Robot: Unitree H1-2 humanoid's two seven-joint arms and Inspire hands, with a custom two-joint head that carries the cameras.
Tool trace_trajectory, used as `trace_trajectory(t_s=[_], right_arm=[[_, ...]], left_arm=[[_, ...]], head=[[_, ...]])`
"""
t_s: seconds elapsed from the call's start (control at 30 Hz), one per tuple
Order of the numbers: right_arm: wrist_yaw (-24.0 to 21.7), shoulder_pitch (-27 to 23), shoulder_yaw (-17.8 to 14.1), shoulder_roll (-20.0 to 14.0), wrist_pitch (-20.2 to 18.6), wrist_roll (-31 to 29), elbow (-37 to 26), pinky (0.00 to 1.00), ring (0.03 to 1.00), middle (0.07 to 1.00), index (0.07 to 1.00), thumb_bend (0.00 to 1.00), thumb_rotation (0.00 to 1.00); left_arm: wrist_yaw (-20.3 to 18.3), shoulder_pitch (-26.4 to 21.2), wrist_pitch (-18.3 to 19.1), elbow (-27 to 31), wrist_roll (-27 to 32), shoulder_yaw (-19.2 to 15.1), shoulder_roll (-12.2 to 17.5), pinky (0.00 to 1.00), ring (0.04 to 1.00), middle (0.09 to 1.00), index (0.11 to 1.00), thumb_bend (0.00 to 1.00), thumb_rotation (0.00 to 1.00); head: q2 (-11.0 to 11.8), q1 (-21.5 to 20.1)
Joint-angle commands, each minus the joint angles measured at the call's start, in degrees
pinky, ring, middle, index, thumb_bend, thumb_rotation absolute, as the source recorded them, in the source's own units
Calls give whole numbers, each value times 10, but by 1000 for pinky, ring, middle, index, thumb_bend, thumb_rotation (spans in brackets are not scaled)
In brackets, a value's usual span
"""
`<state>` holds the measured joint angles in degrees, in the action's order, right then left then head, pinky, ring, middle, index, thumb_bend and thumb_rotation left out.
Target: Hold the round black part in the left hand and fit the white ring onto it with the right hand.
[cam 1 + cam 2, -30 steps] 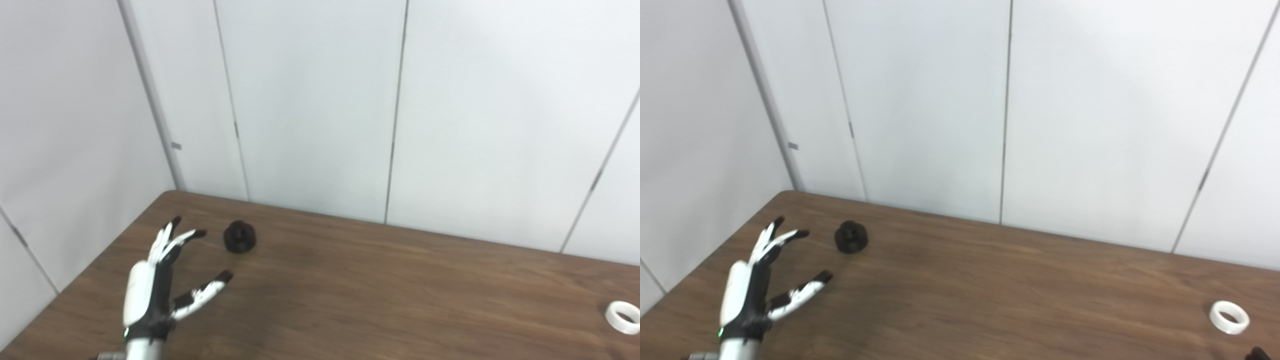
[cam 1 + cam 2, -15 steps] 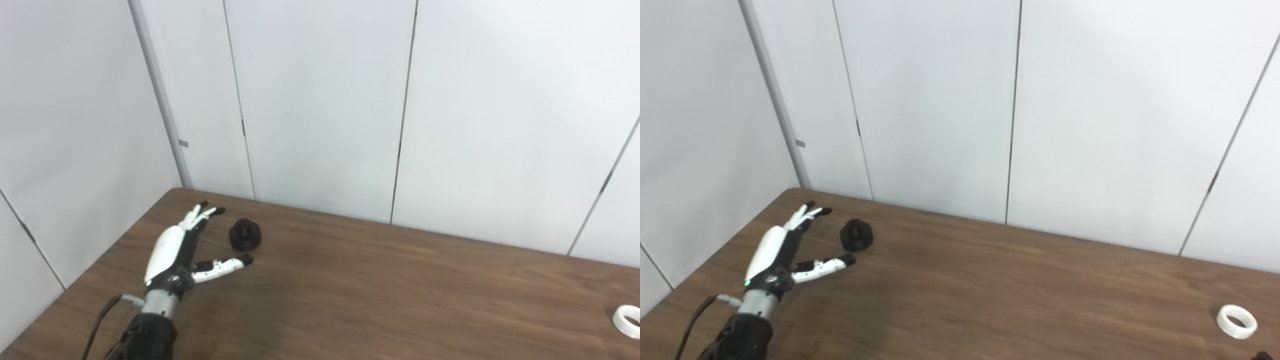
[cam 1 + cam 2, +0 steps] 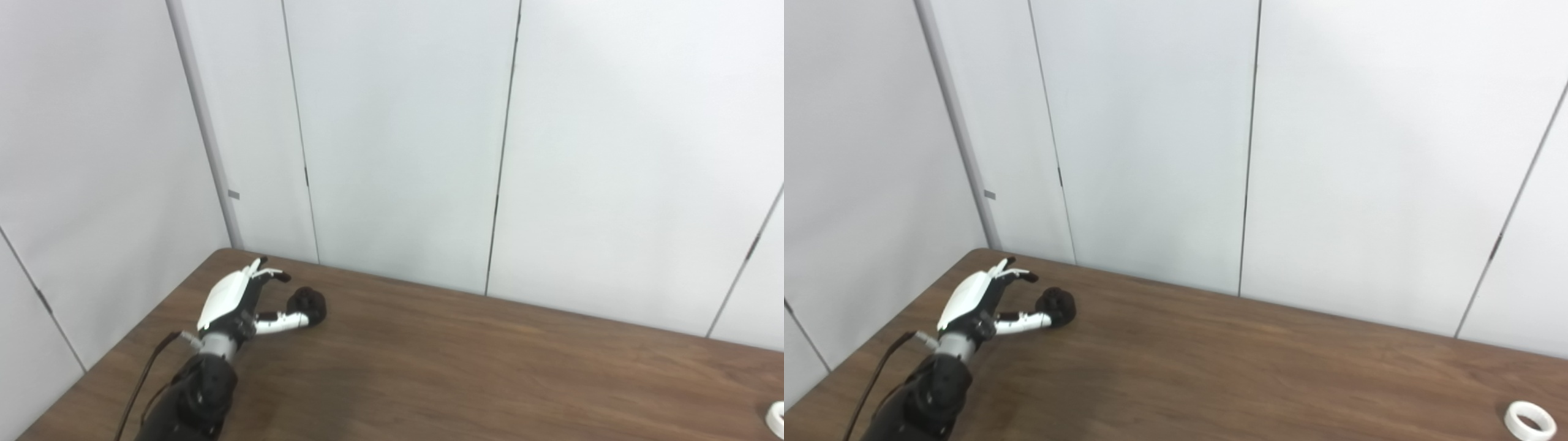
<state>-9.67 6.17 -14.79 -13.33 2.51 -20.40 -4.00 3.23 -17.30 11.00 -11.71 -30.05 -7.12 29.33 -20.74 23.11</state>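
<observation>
Since a second ago, left hand (image 3: 236, 300) got pushed up to black part (image 3: 308, 300) at left; fingers (image 3: 269, 274) spread wide with it at the thumb's tip, ready to be closed.

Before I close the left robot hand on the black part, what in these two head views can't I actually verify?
- Contact: the thumb of the left robot hand overlaps the round black part in both views; touching or just in front, cannot tell.
- Black part's shape and top: too small, dark, partly covered by the thumb.
- White ring: cut by the right edge in the left eye view; whole in the right eye view.
- Right robot hand: in neither view.
</observation>
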Motion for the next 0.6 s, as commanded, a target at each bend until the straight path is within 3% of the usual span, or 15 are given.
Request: trace_trajectory(t_s=[0.0, 0.3, 0.57], right_arm=[[-4, 7, -4, -4, 18, 1, 13, 925, 968, 957, 907, 350, 832], [-14, 8, -13, -9, 16, -14, 18, 898, 950, 945, 889, 342, 806], [-12, 10, -17, -16, 4, -12, 13, 891, 943, 946, 896, 320, 815]], left_arm=[[22, -28, 2, 4, -16, 0, 26, 1000, 1000, 1000, 769, 1000, 488], [21, -25, 28, 4, -19, 4, 34, 1000, 1000, 1000, 790, 1000, 465], [-26, -25, 78, 1, -21, 35, 54, 1000, 1000, 1000, 901, 1000, 483]], head=[[1, 1], [-1, 15], [-6, 22]])
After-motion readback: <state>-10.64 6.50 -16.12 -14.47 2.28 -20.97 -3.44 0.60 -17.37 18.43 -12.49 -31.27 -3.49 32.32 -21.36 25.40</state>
